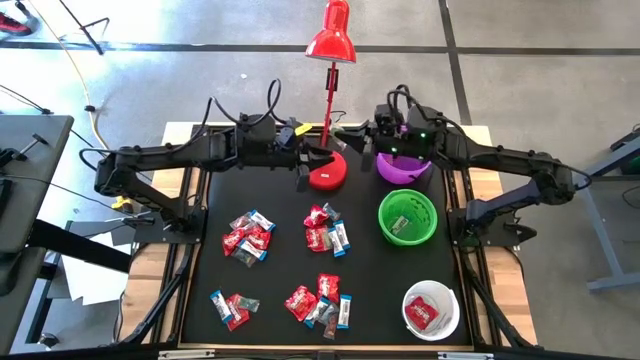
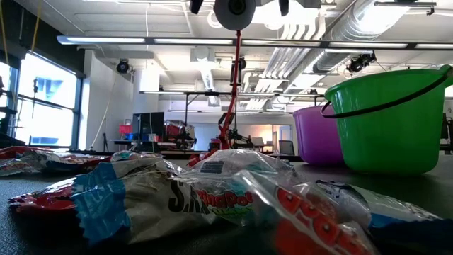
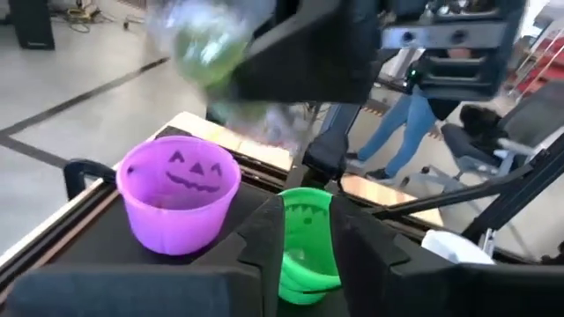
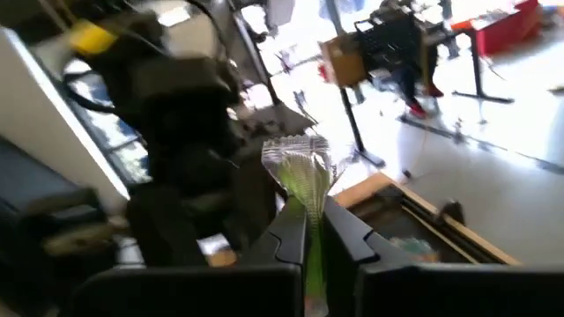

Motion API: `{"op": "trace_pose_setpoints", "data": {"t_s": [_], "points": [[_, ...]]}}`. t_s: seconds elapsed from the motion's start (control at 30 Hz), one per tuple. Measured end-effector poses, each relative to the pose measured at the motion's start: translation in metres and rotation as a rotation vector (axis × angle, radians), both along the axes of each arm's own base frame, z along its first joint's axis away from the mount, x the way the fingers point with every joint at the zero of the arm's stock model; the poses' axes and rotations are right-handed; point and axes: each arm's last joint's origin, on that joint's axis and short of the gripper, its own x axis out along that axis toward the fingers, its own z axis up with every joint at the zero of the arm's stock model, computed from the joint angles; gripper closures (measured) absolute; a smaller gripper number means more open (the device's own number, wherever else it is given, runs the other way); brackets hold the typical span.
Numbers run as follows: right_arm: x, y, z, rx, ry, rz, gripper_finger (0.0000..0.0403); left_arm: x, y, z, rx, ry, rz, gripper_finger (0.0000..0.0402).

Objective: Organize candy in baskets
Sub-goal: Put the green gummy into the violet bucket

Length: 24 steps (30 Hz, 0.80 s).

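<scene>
Handover at table's 12 o'clock: right gripper (image 4: 313, 231) jaws pinch a green-wrapped candy (image 4: 302, 174), left gripper (image 3: 304, 231) jaws part-spread; next, likely drop into green basket (image 1: 408, 217).

Three baskets (image 1: 407, 216), four candy clusters (image 1: 247, 236), one red lamp (image 1: 331, 40), two arms (image 1: 180, 157)

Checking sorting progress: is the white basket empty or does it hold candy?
Not empty. In the high view the white basket, upright at the table's near right corner, holds red-wrapped candy; how many pieces cannot be told.
</scene>
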Motion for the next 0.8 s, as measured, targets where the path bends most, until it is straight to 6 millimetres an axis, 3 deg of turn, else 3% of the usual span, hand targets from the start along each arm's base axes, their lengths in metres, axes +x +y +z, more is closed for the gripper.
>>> {"op": "trace_pose_setpoints", "data": {"t_s": [0.13, 0.37, 0.8], "points": [[-0.008, -0.016, -0.020, 0.073, 0.202, -0.129, 0.0400, -0.007, 0.000, 0.000, 0.000, 0.036, 0.006, 0.0308], [-0.042, -0.043, -0.059, 0.201, 0.635, -0.445, 0.0400, -0.019, -0.001, 0.004, -0.018, 0.071, 0.017, 0.0307], [-0.083, -0.074, -0.076, 0.280, 0.924, -0.575, 0.0400, -0.037, 0.008, 0.016, 0.038, 0.046, 0.056, 0.0307]]}}
